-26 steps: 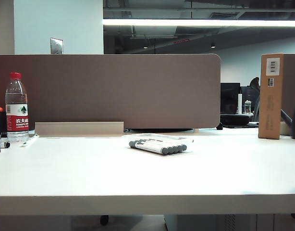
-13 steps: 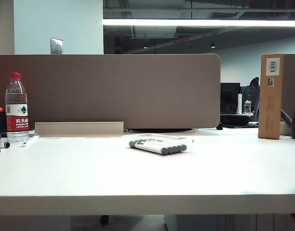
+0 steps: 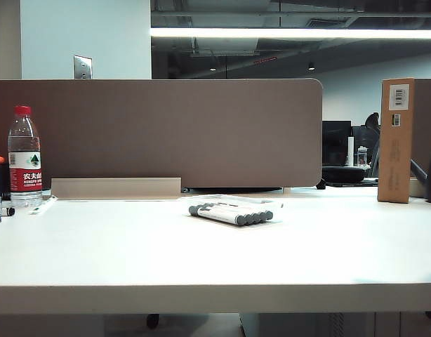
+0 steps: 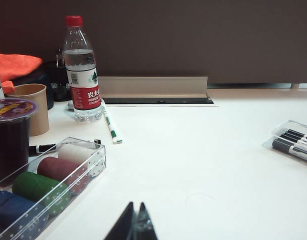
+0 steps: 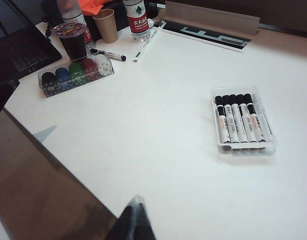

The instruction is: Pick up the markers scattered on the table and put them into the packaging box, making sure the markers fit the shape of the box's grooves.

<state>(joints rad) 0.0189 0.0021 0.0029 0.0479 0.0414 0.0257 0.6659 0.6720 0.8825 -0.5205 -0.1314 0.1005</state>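
Right gripper (image 5: 135, 220) is clenched with nothing between its fingertips, high above the white table (image 5: 158, 130); the markers (image 5: 238, 119) lie well ahead of it, five side by side in the packaging box (image 5: 267, 137). Left gripper (image 4: 135, 226), jaws pressed together and empty, sits low over the table, the box far off to its side, a water bottle (image 4: 82, 70) beyond

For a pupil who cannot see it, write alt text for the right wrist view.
Five markers lie side by side in the clear packaging box on a white table. The right claw, shut and empty, hangs well short of them; a chip case, water bottle and cups sit at the far edge.
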